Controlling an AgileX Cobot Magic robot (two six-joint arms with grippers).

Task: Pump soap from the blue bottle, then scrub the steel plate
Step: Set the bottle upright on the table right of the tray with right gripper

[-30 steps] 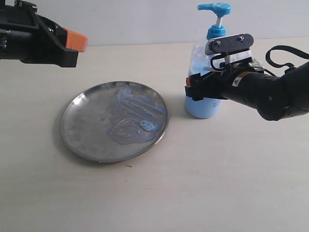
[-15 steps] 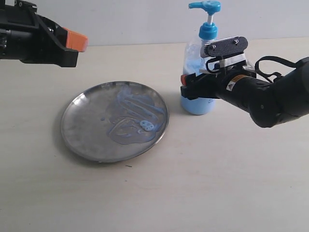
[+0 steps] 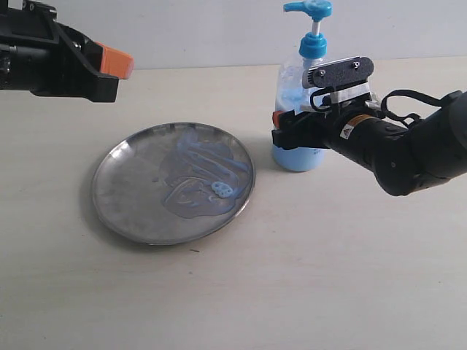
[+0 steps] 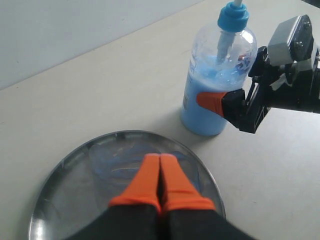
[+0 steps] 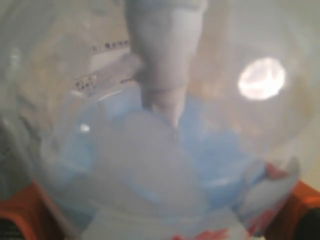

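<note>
Shifted toward the steel plate (image 3: 109,168) over the last 1 s: the blue bottle (image 3: 293,154), upright, clasped round its lower body by the right gripper (image 3: 290,130). The plate was recorded unmoved, near the bottle. The bottle was judged part-full, fairly heavy, thin-walled and slick; a firm hold on the body was considered sound, with the pump head (image 3: 310,9) left free. The left gripper (image 4: 160,182) was pinched closed, empty, held off the plate. Streaks of soap (image 3: 201,179) were smeared across the plate.
</note>
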